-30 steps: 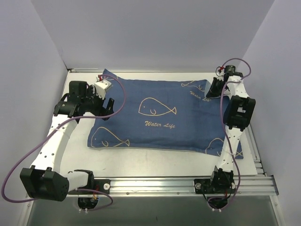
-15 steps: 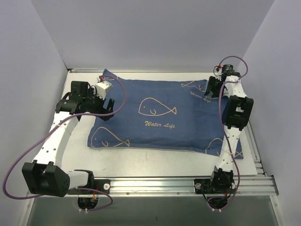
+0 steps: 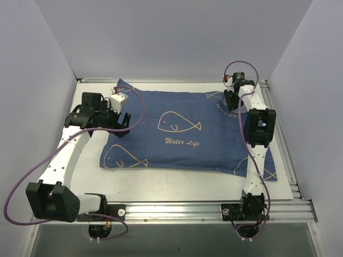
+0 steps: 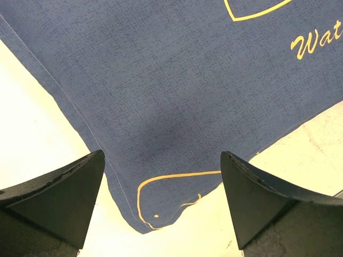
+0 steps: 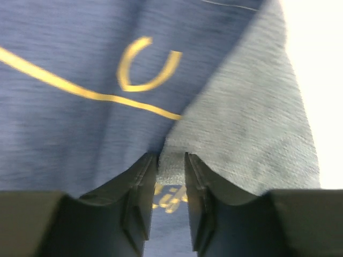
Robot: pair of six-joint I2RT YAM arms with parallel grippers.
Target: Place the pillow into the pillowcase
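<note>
The pillowcase (image 3: pixel 182 131) lies flat and filled out on the table, navy face up with cream whales and "Water Life". No pillow shows in any view. My left gripper (image 3: pixel 122 120) is open and empty, hovering over the case's near left part; in the left wrist view the gripper (image 4: pixel 161 187) has its jaws wide apart above the case's corner (image 4: pixel 144 214). My right gripper (image 3: pixel 231 100) is at the case's far right corner. In the right wrist view it (image 5: pixel 170 166) is closing at a folded-back flap of the pillowcase, pale grey-blue side showing (image 5: pixel 241 123).
The white table (image 3: pixel 177 184) has a metal rail (image 3: pixel 214 206) along the near edge and white walls on three sides. A white block on the left wrist (image 3: pixel 117 98) sits near the case's far left corner.
My right gripper has moved left over the case's far right corner, folding its edge over the navy face. The left arm has hardly moved.
</note>
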